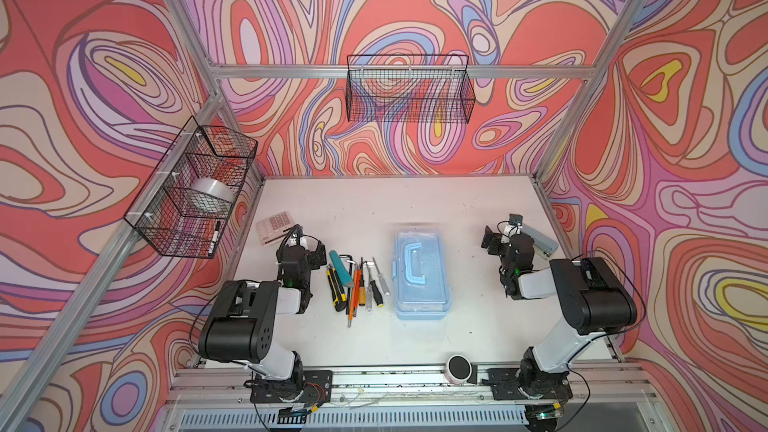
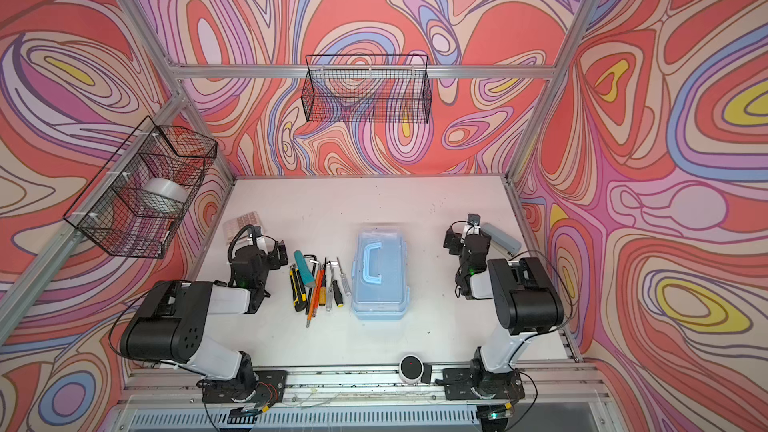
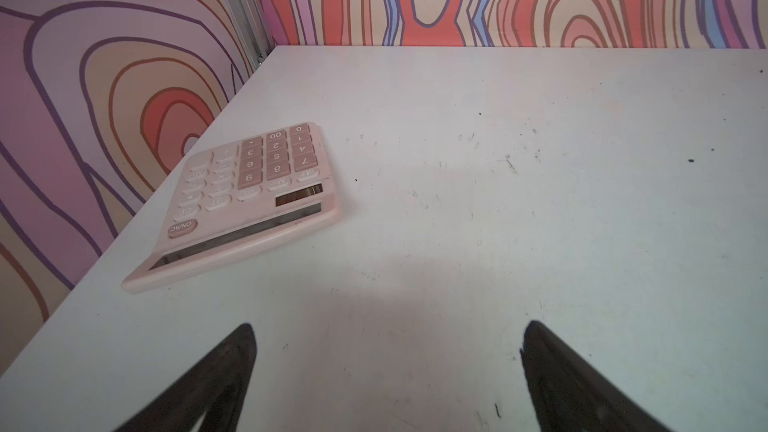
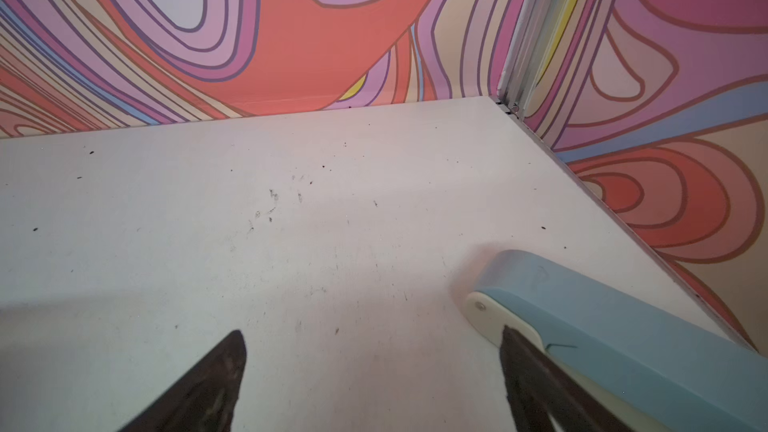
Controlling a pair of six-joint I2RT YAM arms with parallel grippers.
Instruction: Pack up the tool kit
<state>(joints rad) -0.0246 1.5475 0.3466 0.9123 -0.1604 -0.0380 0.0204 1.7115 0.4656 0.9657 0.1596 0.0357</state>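
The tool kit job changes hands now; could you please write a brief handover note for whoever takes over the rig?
Left gripper: open, empty, over bare table near the calculator.
Right gripper: open, empty, beside the stapler.
Case: mid-table, lid shut.
Tools: in a row on the table, left of the case.
Done: nothing packed.
Left: open case, load the tools, close it.

the left arm (image 1: pixel 237 326) and right arm (image 1: pixel 594 305) match: boxy matte-black joint housings with pale grey-white link shells between them. just behind each gripper a small green light (image 1: pixel 289 283) glows on the black wrist block. a ribbed black cable (image 2: pixel 234 241) arcs behind the left gripper (image 3: pixel 390 324). it and the right gripper (image 4: pixel 372 330) have dark, tapering, scuffed fingers.
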